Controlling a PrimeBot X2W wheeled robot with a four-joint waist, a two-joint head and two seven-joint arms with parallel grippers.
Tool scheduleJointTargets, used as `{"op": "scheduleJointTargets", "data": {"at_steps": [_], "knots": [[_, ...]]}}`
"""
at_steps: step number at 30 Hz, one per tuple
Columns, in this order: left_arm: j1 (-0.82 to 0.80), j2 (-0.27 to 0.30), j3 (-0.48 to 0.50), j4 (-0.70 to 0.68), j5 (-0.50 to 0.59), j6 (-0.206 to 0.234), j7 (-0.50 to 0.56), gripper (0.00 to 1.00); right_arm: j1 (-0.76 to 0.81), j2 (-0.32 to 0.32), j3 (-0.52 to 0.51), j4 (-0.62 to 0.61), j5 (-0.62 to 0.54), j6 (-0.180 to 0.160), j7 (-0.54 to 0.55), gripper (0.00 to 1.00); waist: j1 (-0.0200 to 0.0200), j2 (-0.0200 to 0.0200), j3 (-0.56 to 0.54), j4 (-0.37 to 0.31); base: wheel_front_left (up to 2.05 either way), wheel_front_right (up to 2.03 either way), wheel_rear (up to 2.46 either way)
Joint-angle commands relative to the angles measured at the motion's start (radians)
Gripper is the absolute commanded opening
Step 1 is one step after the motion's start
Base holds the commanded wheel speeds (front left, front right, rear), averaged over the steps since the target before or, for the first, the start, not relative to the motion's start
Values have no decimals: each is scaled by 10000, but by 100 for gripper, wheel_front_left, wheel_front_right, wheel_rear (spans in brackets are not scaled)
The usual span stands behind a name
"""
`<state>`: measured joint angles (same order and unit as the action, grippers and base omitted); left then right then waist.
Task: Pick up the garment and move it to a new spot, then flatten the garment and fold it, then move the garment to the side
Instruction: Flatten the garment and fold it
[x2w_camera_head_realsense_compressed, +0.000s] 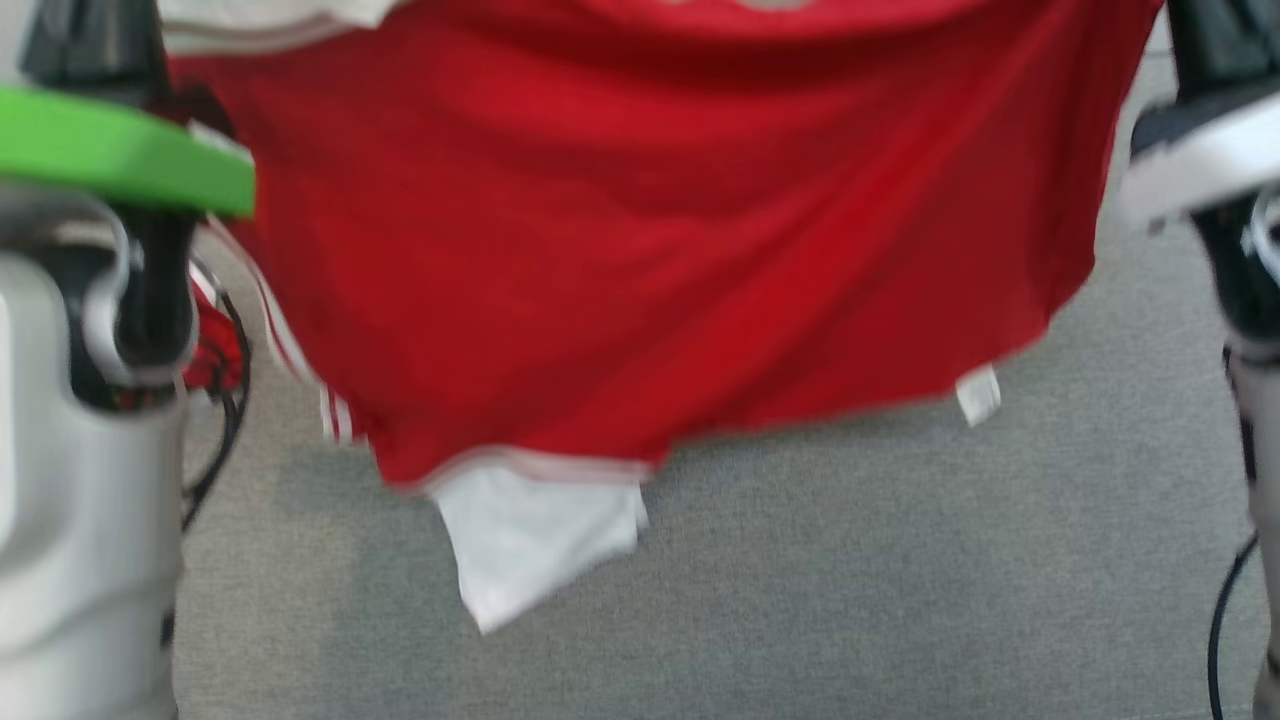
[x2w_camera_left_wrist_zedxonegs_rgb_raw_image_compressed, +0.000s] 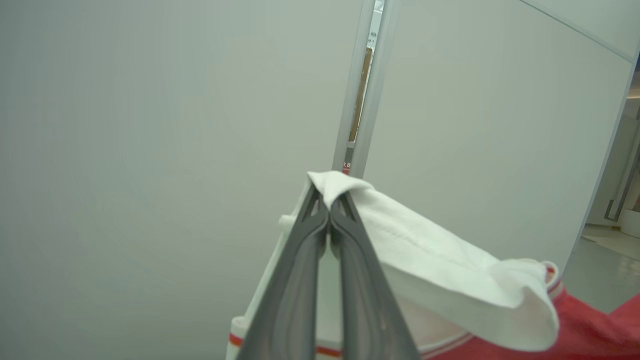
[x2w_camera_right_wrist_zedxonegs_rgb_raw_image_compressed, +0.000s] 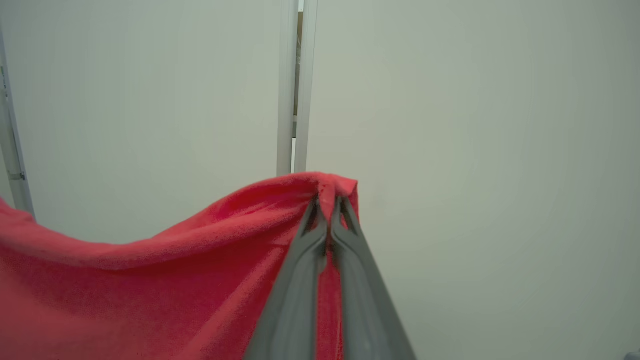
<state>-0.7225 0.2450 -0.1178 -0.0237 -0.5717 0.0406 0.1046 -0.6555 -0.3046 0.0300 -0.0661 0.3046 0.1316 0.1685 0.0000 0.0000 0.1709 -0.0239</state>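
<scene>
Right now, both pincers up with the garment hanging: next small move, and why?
Probably lower both arms together, kept apart, to lay the garment on the grey surface. The left pincer is shut on a white edge, the right pincer on a red edge, and it hangs spread between them, seemingly off the surface.

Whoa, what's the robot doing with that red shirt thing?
The robot is holding a red garment up in the air, spread between its two arms. Its left gripper is shut on a white part of it, its right gripper on a red edge. The cloth hangs over the grey surface, not yet laid flat or folded.
</scene>
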Motion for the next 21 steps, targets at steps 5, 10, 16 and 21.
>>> {"op": "scheduleJointTargets", "data": {"at_steps": [5,10,16,21], "knots": [[-3372,214,-108,2485,319,-514,-380,0,-3485,-200,432,2553,-215,-18,-578,0,0,0,2791,-46,0,0,0],[-6411,227,-43,4979,850,-571,-1519,0,-6508,-146,438,5140,-1104,-18,-2068,0,0,0,3697,29,0,0,0],[-8254,-47,37,7214,994,-786,-3061,0,-8185,16,591,7539,-1960,-20,-3775,0,0,0,4075,181,0,0,0],[-7970,-408,-196,8359,889,-1334,-3569,0,-7813,159,738,8984,-2136,-20,-4237,0,0,0,4118,325,0,0,0]]}}
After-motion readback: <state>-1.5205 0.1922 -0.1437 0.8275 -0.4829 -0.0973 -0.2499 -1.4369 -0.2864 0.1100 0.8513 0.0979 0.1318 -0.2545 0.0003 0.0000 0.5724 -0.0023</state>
